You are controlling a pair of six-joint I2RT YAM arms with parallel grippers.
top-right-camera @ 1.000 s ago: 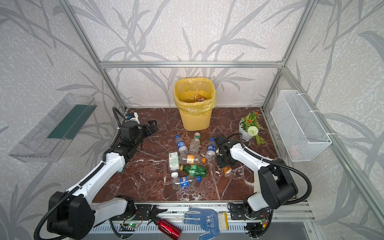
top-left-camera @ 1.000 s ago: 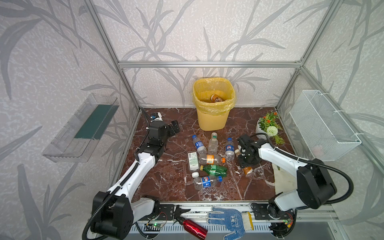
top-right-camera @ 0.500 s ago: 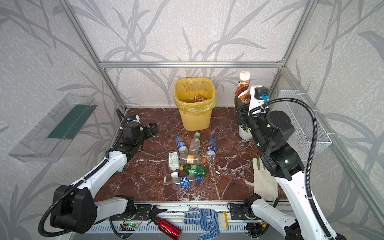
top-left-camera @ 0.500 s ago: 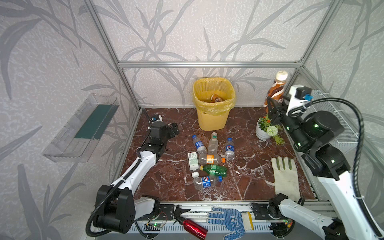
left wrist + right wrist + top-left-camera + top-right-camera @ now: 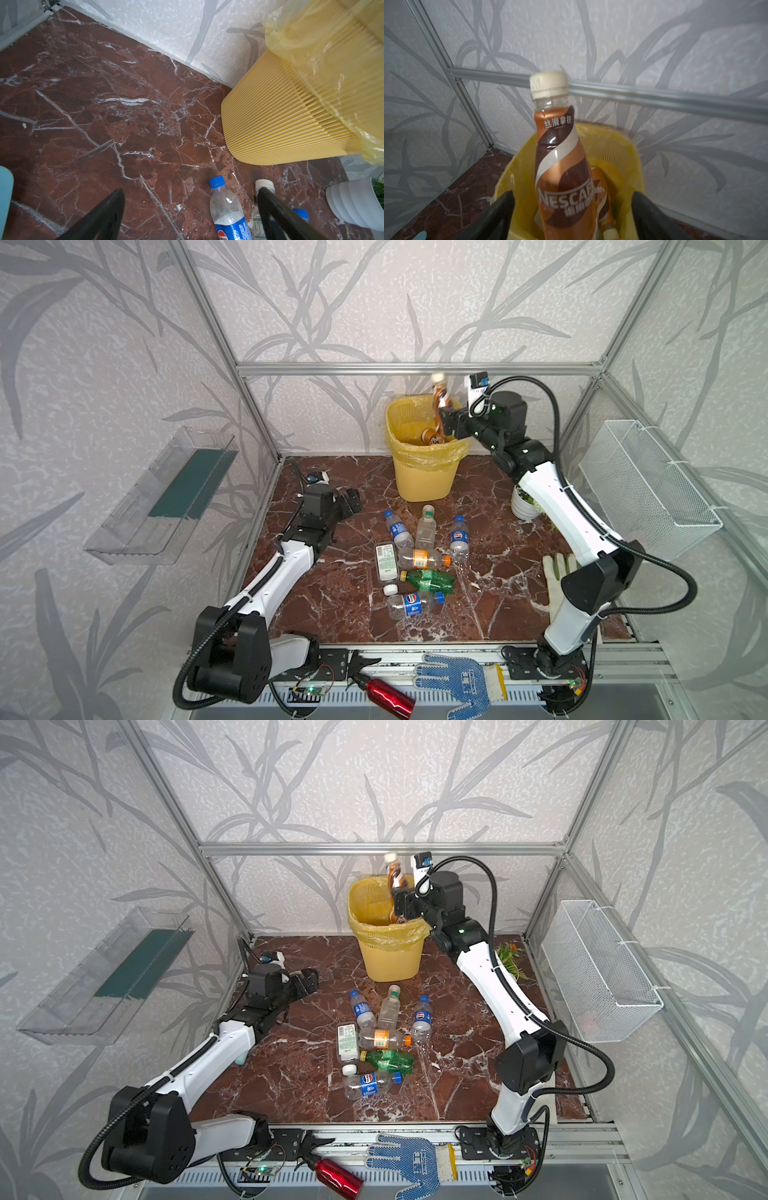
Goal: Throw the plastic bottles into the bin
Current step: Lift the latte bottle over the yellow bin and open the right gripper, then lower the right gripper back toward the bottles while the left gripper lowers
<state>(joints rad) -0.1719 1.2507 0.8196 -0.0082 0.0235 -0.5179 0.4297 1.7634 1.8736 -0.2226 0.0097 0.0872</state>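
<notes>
Top pair high in front, downward over everything; wrist views close, the bin [image 5: 291, 116] in both.

- The brown coffee bottle [image 5: 439, 400], upper centre in both top views, is motion-blurred; the right wrist view cuts off its base.
- The right arm [image 5: 544, 485] hides most of the flower pot [image 5: 521, 506], right of centre in a top view, and part of the pale glove [image 5: 555, 576].
- The left wrist view's edge cuts a blue-label bottle [image 5: 226, 209].

left gripper [image 5: 191, 191] hangs wide open above the marble floor [image 5: 104, 104], Pepsi bottle [image 5: 226, 212] showing between its fingers [image 5: 99, 220], yellow bin [image 5: 280, 116] and white pot [image 5: 353, 201] nearby.
</notes>
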